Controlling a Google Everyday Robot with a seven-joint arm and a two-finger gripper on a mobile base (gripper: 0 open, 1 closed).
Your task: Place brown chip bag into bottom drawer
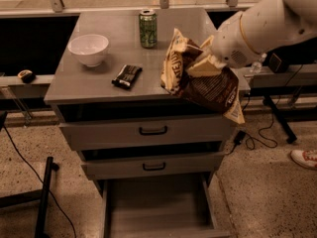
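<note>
One arm (pixel 270 24) slants down, claw (pixel 202 66) pinching brown chip bag (pixel 212 90) (tilted) over cabinet (pixel 94 86) corner; bottom drawer (pixel 156 209) open.

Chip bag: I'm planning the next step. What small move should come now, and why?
Probably move the claw forward, clear of the cabinet top, before lowering. It grips the chip bag in the air over the top's front edge, and the open bottom drawer sits well below, sticking out in front.

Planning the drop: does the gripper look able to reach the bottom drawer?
Probably yes: the bottom drawer is pulled out, nothing over it; the gripper, holding the brown chip bag, hangs above the cabinet top.
</note>
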